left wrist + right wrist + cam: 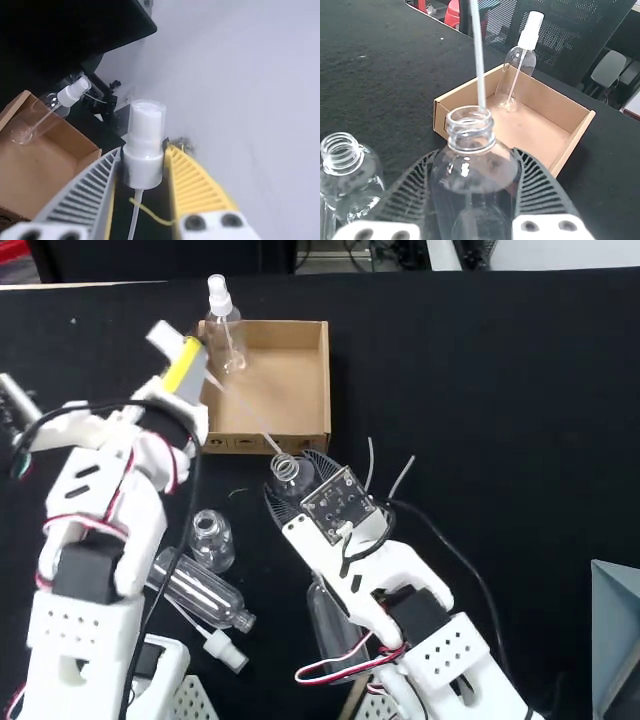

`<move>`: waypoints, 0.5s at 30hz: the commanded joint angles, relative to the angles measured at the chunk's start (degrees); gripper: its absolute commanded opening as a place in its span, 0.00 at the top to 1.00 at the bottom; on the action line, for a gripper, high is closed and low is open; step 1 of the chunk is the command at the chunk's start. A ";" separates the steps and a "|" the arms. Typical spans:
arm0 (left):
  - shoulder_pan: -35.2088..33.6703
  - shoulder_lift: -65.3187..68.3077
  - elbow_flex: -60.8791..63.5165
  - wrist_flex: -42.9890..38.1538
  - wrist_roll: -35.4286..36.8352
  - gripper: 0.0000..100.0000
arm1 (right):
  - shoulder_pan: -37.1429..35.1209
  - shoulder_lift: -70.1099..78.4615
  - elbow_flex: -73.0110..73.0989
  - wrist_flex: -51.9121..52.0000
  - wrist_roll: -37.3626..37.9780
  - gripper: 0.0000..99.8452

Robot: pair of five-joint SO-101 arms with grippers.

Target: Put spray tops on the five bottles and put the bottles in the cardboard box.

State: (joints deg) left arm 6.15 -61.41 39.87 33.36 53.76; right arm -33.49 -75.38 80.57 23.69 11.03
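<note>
Left gripper (143,159) clasps a white spray top (145,131), its thin tube (478,55) reaching the mouth of the clear bottle (470,150) clenched in the right gripper (474,165). A capped bottle (226,332) stands in the box (295,390).

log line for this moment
right jaws: on bottle | left jaws: on spray top, tube at its mouth | box: one capped bottle

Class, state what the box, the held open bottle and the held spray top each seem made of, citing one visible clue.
The box looks like brown cardboard, matte, with folded walls. The open bottle is clear and glossy, probably plastic, though glass cannot be excluded; its threaded neck is see-through. The spray top looks like smooth white plastic, opaque, under a translucent cap.
</note>
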 commanded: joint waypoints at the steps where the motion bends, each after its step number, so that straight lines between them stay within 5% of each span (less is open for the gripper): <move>1: -0.84 -6.95 -2.77 -0.53 0.09 0.97 | -1.41 -1.71 -0.22 -1.76 0.62 0.90; 15: -0.48 -13.98 3.03 -0.09 0.09 0.97 | -1.41 -1.71 -0.22 -1.76 0.62 0.90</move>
State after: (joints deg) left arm 5.89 -74.51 42.68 33.45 53.85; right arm -33.49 -75.38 80.57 23.69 11.03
